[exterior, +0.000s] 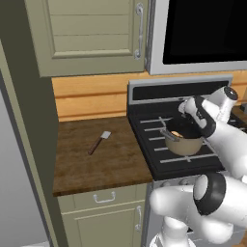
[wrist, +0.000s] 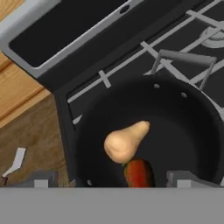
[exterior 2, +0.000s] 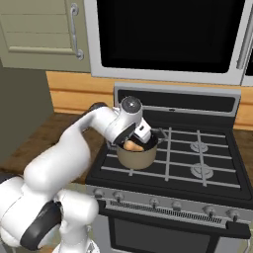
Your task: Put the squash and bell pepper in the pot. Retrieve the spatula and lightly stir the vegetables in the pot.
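The beige-grey pot (exterior: 185, 144) (exterior 2: 137, 158) (wrist: 210, 116) stands on the stove's front left burner. Inside it lie the pale tan squash (wrist: 124, 142) (exterior 2: 132, 146) (exterior: 176, 134) and, touching it, the red bell pepper (wrist: 138, 173). My gripper (wrist: 113, 179) (exterior 2: 143, 137) (exterior: 182, 126) hangs just above the pot's mouth, open, with its fingertips (wrist: 41, 179) wide apart and nothing between them. The spatula (exterior: 99, 143) (wrist: 15, 162) lies flat on the wooden counter left of the stove, blade toward the wall.
The black stove (exterior: 144, 125) (exterior 2: 197, 148) has bare grates to the pot's right. A microwave (exterior 2: 168, 34) hangs above it, and a cabinet (exterior: 87, 34) above the wooden counter (exterior: 82, 164). A tall panel bounds the counter's left side.
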